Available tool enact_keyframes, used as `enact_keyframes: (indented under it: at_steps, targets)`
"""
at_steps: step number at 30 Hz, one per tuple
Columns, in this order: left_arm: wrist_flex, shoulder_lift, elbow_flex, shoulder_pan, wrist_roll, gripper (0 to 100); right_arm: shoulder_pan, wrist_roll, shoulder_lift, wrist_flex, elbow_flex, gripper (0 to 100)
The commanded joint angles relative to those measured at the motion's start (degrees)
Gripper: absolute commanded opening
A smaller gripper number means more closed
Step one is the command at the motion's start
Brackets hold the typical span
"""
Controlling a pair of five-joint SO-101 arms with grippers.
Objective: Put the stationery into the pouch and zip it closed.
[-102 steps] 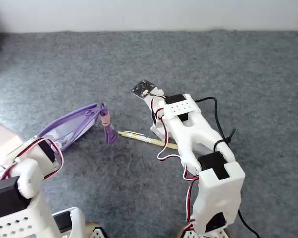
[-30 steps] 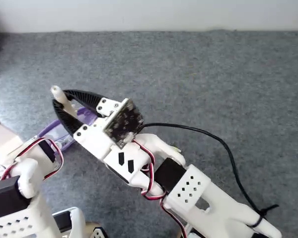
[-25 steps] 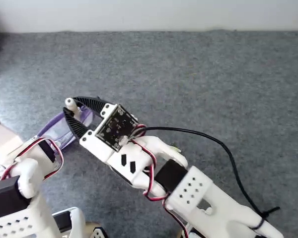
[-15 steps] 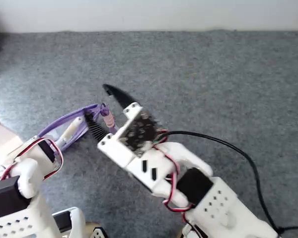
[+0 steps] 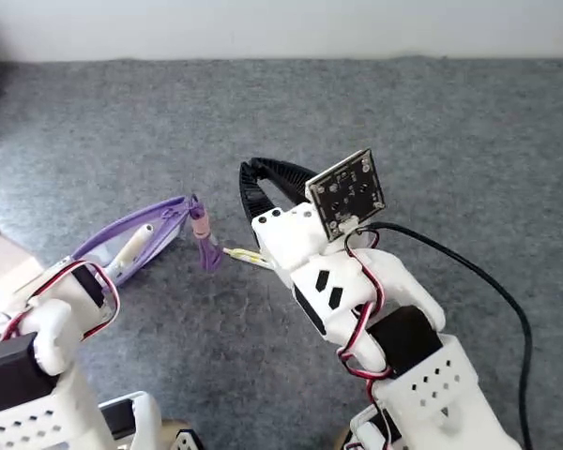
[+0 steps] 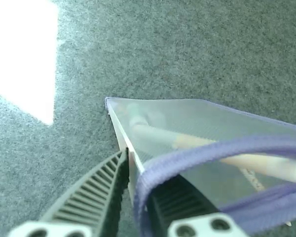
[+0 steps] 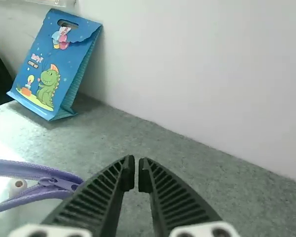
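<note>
Over on the left of the carpet (image 5: 450,141) we've got the purple-edged pouch (image 5: 122,230) lying on its side with its mouth open toward the right. The left gripper (image 6: 131,160) is clamped onto the pouch's near rim, wall pinched between the fingers. One white stick (image 5: 135,247) is already inside. The yellow pen (image 5: 245,255) isn't in yet: it lies on the carpet just right of the zip pull (image 5: 204,242) and its tassel, and its right end is hidden under the right arm. The right gripper (image 7: 133,174) sits up beyond the pen, pointing toward the far wall, with its fingers nearly together and nothing between them. So our guess is the pen is next, then the zip. Handling-wise, the pen looks light, thin, stiff and probably smooth, so we'd expect it to roll or squirt out of a sloppy pinch. We'd take it across the barrel near the middle, where it's free of the tassel. The pouch looks soft and floppy, so it likely needs that left-hand pinch to keep the mouth up. For zipping, we'd go for the solid pull itself rather than the limp tassel, with the left holding the fabric taut.
</note>
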Motion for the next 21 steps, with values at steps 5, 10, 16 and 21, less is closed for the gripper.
enact_keyframes:
  at_steps: [5, 10, 16, 21]
  targets:
    - [0.9, 0.4, -3.1, -0.1, 0.5, 1, -12.2, -6.4, 1.3, 2.2, -6.5, 0.9]
    - [0.9, 0.4, -3.1, -0.1, 0.5, 1, -17.9, -6.8, 7.6, 1.4, -8.6, 0.9]
    - [0.9, 0.4, -3.1, -0.1, 0.5, 1, -18.1, -6.4, 19.8, -0.2, -10.0, 0.9]
    - [0.9, 0.2, -3.1, -0.1, 0.5, 1, -13.3, -6.8, 29.8, 2.7, -14.4, 0.9]
